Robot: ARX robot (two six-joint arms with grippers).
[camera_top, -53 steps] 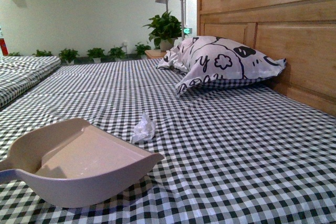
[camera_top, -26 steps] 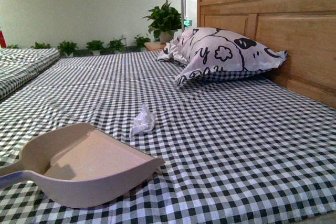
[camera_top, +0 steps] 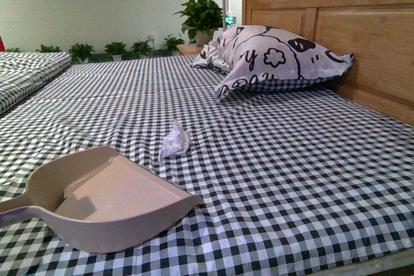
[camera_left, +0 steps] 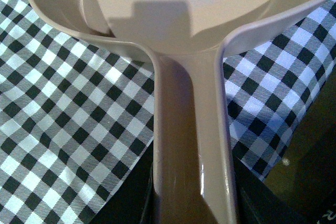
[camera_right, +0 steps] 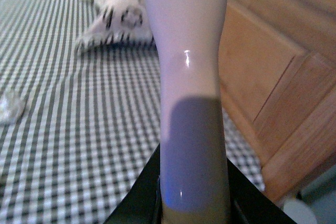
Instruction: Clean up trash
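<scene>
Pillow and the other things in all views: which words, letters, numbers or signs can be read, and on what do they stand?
"y": one black letter-like mark on the pillow, among drawings.
No text shows on the dustpan, the pale handle, the checked sheet or the headboard.

Only plain black jaw bodies of the left gripper (camera_left: 191, 203) and the right gripper (camera_right: 194, 203) are seen, in the wrist views.

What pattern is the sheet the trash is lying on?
Black-and-white gingham sheet; front view shows it best.
</scene>
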